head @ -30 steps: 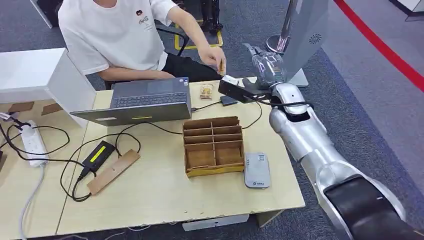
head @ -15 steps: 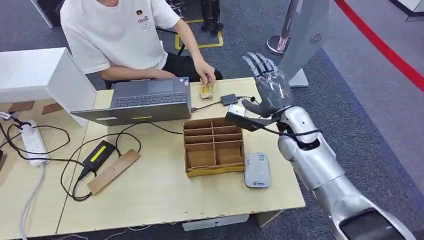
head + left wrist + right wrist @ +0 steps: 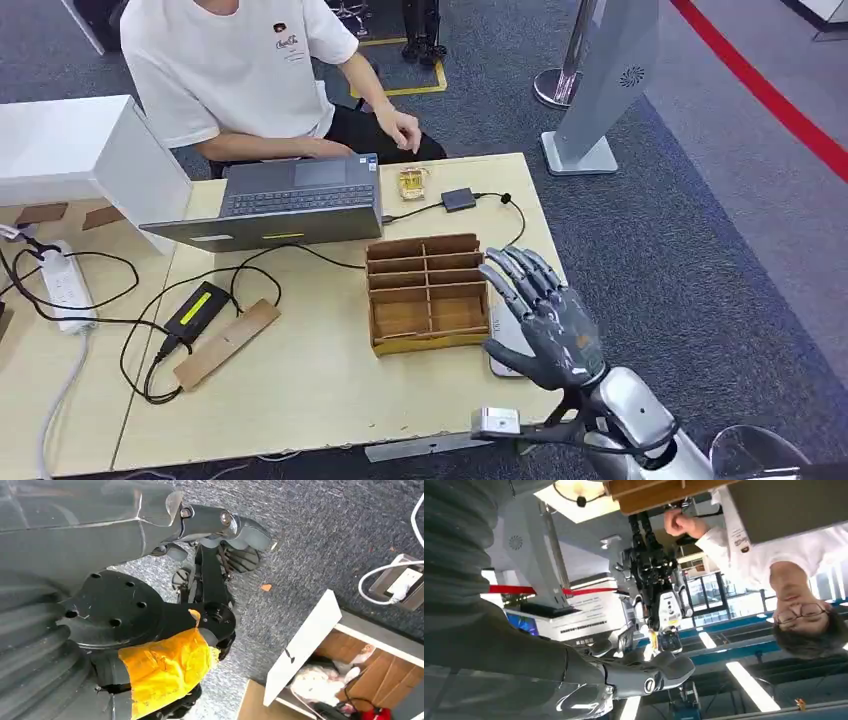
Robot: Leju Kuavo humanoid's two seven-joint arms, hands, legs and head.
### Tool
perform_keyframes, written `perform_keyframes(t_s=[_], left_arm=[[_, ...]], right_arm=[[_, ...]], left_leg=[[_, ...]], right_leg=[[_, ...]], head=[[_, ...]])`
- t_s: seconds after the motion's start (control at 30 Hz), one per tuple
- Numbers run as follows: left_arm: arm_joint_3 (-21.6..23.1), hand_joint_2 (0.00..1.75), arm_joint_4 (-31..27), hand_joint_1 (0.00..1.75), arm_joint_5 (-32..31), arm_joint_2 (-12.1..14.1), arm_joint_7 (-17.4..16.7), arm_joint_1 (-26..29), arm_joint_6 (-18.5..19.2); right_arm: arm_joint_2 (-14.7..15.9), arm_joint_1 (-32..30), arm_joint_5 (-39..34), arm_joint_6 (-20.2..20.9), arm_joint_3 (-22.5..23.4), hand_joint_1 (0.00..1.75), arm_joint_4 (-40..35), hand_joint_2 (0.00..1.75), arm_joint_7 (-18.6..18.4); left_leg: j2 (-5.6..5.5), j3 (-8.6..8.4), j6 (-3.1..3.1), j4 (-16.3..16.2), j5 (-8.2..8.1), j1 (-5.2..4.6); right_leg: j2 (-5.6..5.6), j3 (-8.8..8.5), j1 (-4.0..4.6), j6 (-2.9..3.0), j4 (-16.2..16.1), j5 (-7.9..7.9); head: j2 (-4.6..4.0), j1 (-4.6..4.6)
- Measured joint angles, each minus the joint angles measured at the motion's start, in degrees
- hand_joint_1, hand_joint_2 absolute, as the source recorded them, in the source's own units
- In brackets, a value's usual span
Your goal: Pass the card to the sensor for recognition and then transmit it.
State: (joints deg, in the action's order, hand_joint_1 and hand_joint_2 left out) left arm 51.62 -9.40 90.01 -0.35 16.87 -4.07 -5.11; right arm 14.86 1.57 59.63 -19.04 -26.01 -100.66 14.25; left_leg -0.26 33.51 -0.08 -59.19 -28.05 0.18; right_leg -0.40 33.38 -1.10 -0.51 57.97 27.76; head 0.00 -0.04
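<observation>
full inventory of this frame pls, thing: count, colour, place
laptop: 1, grey, far side of table, in front of the person
divided box: 1, brown, mid table
sensor: 1, grey-white, beside the box, partly behind the right hand
cards: small stack, tan, far edge near the person's hand
small black box: 1, cabled, beside the cards
power adapter: 1, black with yellow label
power strip: 1, white, adjoining table
right hand: fingers spread, raised over the sensor, holding nothing
left hand: hanging over carpet

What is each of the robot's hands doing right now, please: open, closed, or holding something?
Left hand: hanging over grey carpet, fingers curled in, nothing visibly held; closed.
Right hand: raised above the table's near right corner, fingers spread, holding nothing; open.
</observation>
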Motion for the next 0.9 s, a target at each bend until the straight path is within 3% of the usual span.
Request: perform_keyframes(t_s=[0.23,0.5,0.9], left_arm=[[-2.16,1.75,0.00,0.00,0.00,-0.31,-1.11,0.00,-0.24],[-2.53,1.75,0.00,0.00,-0.53,-0.42,-1.70,-0.05,-0.31],[-2.53,1.75,0.00,0.00,-1.75,-0.48,-2.84,-0.16,-0.63]], right_arm=[[0.09,-7.66,1.66,-1.81,-1.70,0.00,-2.42,1.75,0.72],[-0.81,-7.86,2.36,-1.92,-5.51,0.00,1.93,1.75,-0.44],[-8.68,-3.25,4.02,-5.18,-10.75,0.00,15.68,1.75,-3.43]], left_leg=[[0.02,-0.01,0.00,0.00,0.00,0.00],[0.03,-0.03,0.00,0.00,0.01,0.00],[0.05,-0.05,-0.02,0.01,0.02,0.04]], right_leg=[[0.02,-0.01,0.00,0.00,0.00,0.00],[0.04,-0.05,0.00,0.00,0.01,0.00],[0.07,-0.05,0.03,0.01,0.03,0.01]], head=[[0.00,0.00],[0.00,0.00],[0.02,0.00]])
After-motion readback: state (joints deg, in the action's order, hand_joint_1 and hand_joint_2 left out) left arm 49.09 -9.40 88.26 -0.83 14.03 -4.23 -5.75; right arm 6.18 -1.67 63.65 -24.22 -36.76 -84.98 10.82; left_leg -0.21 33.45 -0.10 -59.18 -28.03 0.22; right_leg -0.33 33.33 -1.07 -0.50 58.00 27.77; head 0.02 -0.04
